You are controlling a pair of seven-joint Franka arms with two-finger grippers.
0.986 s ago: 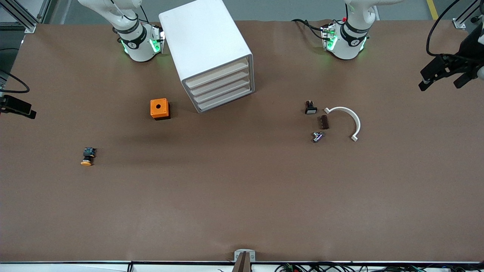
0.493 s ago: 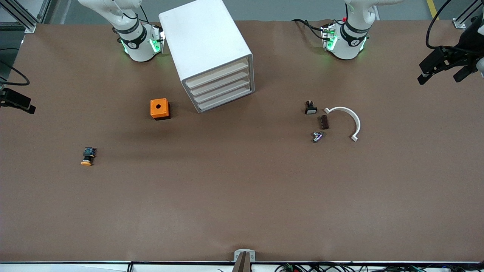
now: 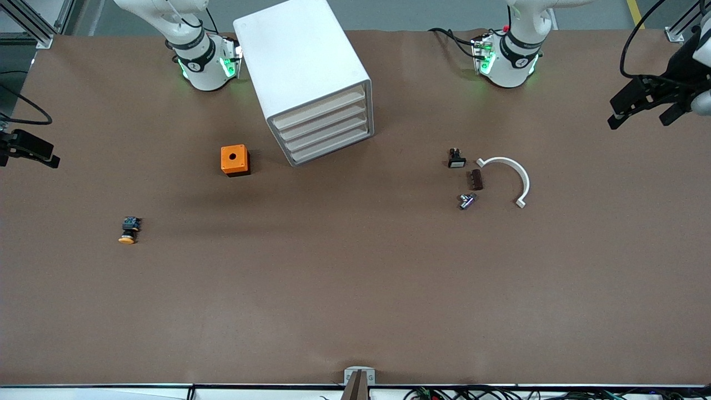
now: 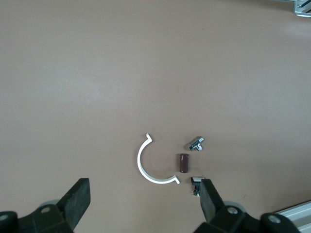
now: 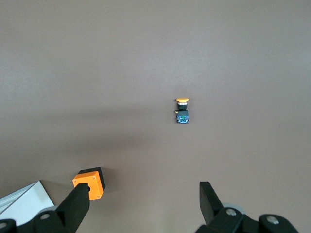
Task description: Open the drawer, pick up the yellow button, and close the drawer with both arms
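Observation:
The white cabinet (image 3: 300, 61) stands between the arm bases. Its uppermost drawer (image 3: 319, 108) and the three below it are shut. The button (image 3: 128, 230), orange-yellow cap on a dark body, lies on its side on the bare table, nearer the front camera than the orange cube (image 3: 234, 160), toward the right arm's end. It also shows in the right wrist view (image 5: 182, 109). My right gripper (image 3: 30, 151) (image 5: 143, 194) hangs open and empty over that end of the table. My left gripper (image 3: 641, 114) (image 4: 144, 191) hangs open and empty over the left arm's end.
Toward the left arm's end lie a white arc piece (image 3: 514, 175), a brown part (image 3: 476, 179), a metal part (image 3: 466, 200) and a black part with a white face (image 3: 456, 159). The orange cube (image 5: 89, 183) sits beside the cabinet corner (image 5: 24, 201).
Both grippers have drifted slightly inward over the table's ends. Nothing on the table has moved.

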